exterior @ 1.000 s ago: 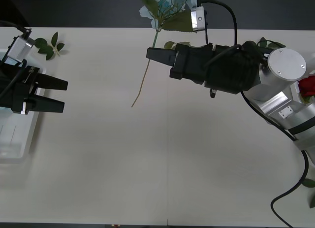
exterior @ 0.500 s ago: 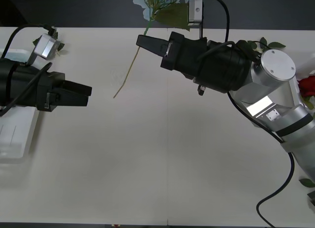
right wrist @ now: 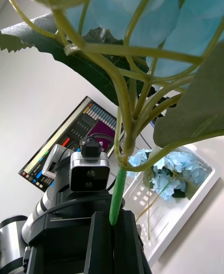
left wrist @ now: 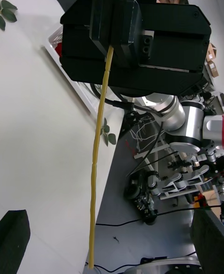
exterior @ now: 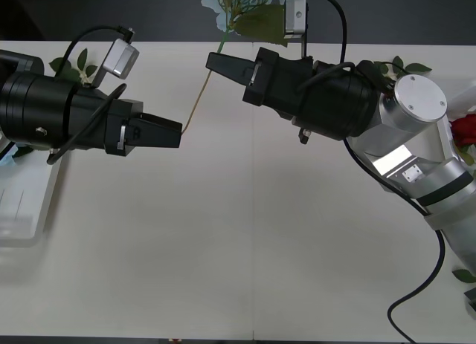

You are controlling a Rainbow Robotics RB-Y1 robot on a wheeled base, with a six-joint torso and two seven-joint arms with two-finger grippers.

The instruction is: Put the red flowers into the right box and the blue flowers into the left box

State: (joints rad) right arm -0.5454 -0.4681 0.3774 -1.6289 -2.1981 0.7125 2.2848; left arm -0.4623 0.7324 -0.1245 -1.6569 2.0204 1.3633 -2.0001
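Boxes first: your left box [exterior: 26,210] sits at the table's left edge w/ blue flowers [right wrist: 173,171] inside, left gripper [exterior: 175,133] is spread wide around the stem tip, and right gripper [exterior: 216,63] pinches a blue hydrangea [exterior: 249,6] held above the table's far edge.

A blue flower [exterior: 245,6] is held in right gripper [exterior: 216,62].
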